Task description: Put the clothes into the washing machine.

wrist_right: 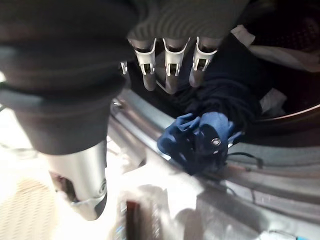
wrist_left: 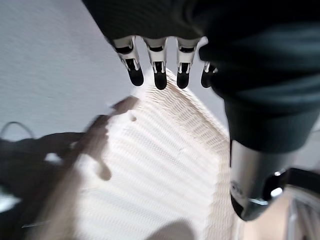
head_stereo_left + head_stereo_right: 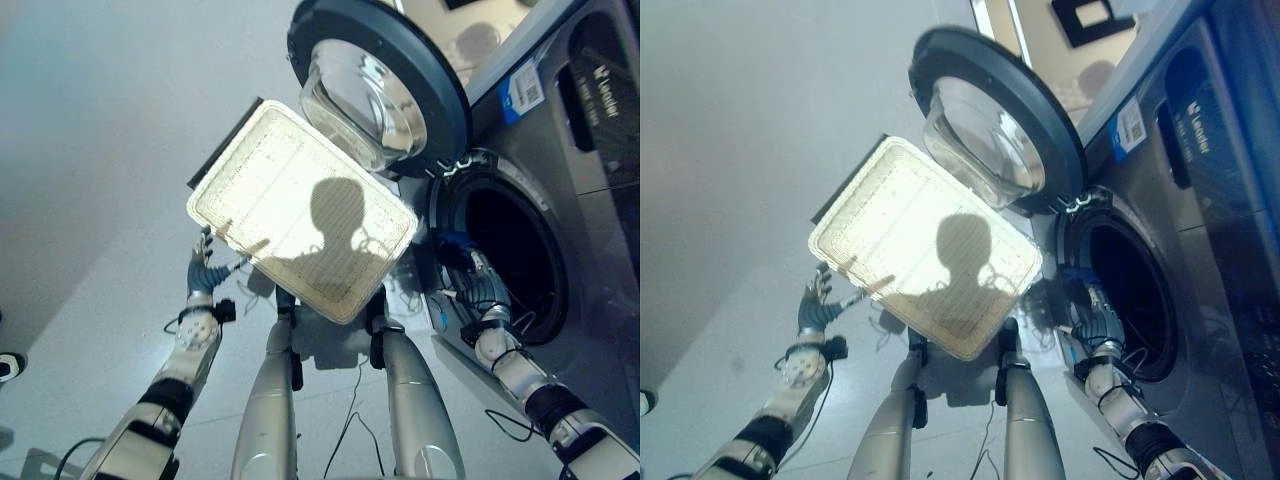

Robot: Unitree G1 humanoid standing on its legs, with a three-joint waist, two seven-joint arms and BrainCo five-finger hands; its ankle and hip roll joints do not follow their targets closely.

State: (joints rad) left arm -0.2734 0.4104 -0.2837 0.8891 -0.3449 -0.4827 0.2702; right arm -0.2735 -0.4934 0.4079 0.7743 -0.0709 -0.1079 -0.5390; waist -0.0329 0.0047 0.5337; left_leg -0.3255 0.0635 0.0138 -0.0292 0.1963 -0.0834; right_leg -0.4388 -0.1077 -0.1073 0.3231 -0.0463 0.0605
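From the left eye view, the drum of the washing machine (image 3: 560, 200) is a black hole; nothing inside it can be made out. Its round door (image 3: 385, 80) stands swung wide, glass bowl facing out. A blue garment (image 3: 452, 243) shows as a small patch at the lower lip of the opening, most of it lost in shadow. The right hand (image 3: 478, 292) sits just below that patch, fingers reaching toward it; whether they touch is hard to say. The white laundry basket (image 3: 300, 205) lies tilted between the arms, its long axis running from the left hand toward the machine. The left hand (image 3: 205, 270) is at its near corner, fingers loose.

The right eye view gives the same layout, with the basket's far edge just meeting the door's glass bowl.

In the left wrist view, the fingers (image 2: 159, 75) hang straight and released above the basket's ribbed weave.

In the right wrist view, the fingers (image 1: 170, 70) are extended, gripping nothing. The garment drapes over the door rim, dark part running back into the drum, bright blue bunched end hanging outward. Pale cloth (image 1: 280, 52) lies deeper in, cut off by the edge.
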